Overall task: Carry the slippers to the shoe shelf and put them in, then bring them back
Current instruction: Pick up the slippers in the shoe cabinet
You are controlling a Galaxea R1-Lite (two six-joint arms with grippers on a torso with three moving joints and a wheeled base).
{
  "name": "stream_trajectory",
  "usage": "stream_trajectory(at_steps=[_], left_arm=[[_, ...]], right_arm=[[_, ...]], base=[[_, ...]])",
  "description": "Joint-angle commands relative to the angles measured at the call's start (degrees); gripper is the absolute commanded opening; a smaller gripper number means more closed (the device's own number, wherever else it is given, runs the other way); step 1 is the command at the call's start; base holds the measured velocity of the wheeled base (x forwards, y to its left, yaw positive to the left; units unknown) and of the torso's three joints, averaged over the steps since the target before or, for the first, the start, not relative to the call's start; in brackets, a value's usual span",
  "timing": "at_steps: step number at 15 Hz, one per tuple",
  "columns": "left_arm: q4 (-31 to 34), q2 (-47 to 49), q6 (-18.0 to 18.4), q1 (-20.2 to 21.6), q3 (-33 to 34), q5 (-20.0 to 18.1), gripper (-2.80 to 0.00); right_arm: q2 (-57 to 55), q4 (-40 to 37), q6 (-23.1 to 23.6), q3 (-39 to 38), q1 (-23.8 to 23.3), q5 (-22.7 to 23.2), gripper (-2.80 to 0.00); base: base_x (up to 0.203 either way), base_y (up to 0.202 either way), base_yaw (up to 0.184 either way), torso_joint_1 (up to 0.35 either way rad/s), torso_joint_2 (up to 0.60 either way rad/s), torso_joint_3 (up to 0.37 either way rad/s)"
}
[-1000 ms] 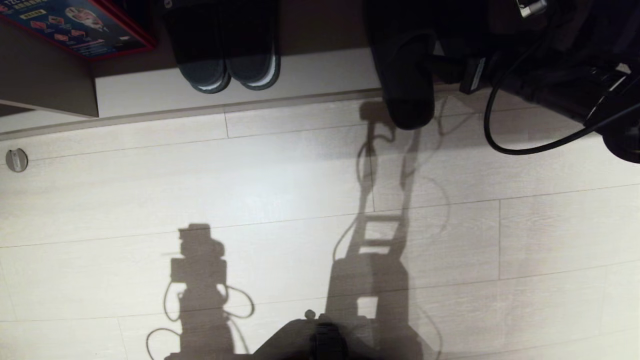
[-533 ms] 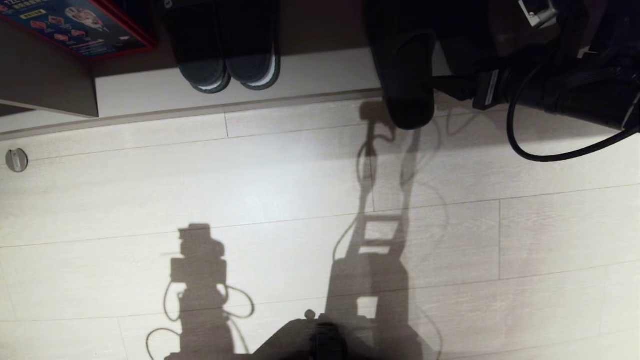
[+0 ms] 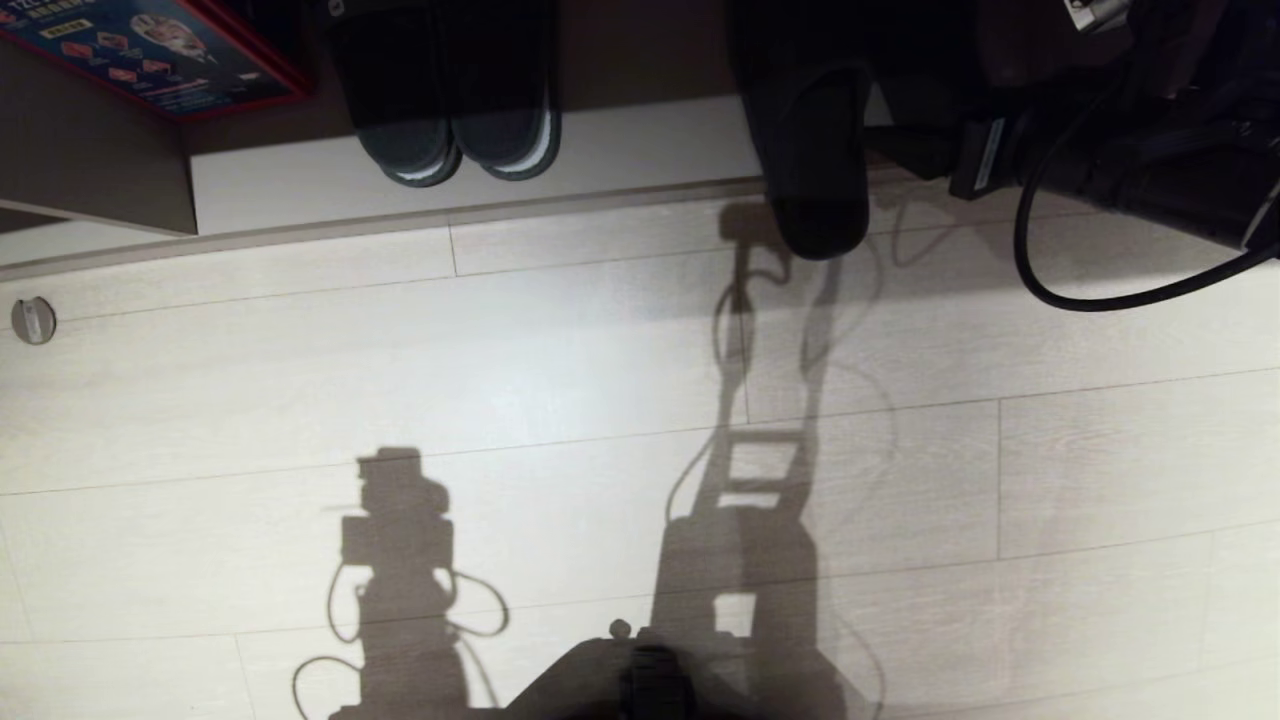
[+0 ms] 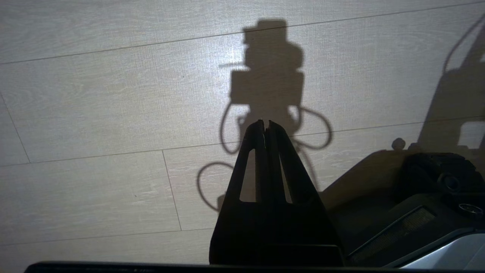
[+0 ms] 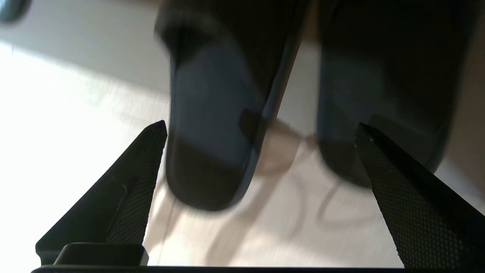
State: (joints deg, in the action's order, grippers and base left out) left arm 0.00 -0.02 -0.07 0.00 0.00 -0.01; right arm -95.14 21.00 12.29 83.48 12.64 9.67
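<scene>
The right gripper [image 5: 259,131] is hovering with its jaws standing wide apart, one dark textured finger [image 5: 129,189] on each side of the view. Between and beyond them the slippers [image 5: 212,125] are lying side by side, a gap showing between the two. Their rounded ends are jutting over the shelf [image 5: 125,79] edge above the pale wood floor [image 5: 242,235]. One fingertip is sitting just beside the nearer slipper's edge; whether it is touching cannot be told. Looping shadows are falling on the floor below the slippers.
</scene>
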Motion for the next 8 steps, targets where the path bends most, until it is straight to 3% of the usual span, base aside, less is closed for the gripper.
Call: stream_trajectory(at_steps=[1,3,8], left_arm=[[0.0,0.0,0.0,0.0,0.0,0.0,-2.80],[0.1,0.0,0.1,0.0,-0.1,0.0,-2.80],[0.0,0.0,0.0,0.0,-0.1,0.0,-2.80]], right_arm=[[-2.0,5.7,1.2,-0.1,0.1,0.1,0.00],[-5.3,13.8,4.7,1.1,1.5,0.0,0.00],[-7.9,9.0,9.4,8.2,5.8,-0.7,0.00]], base=[[0.000,0.000,0.000,0.000,0.00,0.000],[0.000,0.000,0.000,0.000,0.00,0.000],[0.000,0.000,0.000,0.000,0.00,0.000]])
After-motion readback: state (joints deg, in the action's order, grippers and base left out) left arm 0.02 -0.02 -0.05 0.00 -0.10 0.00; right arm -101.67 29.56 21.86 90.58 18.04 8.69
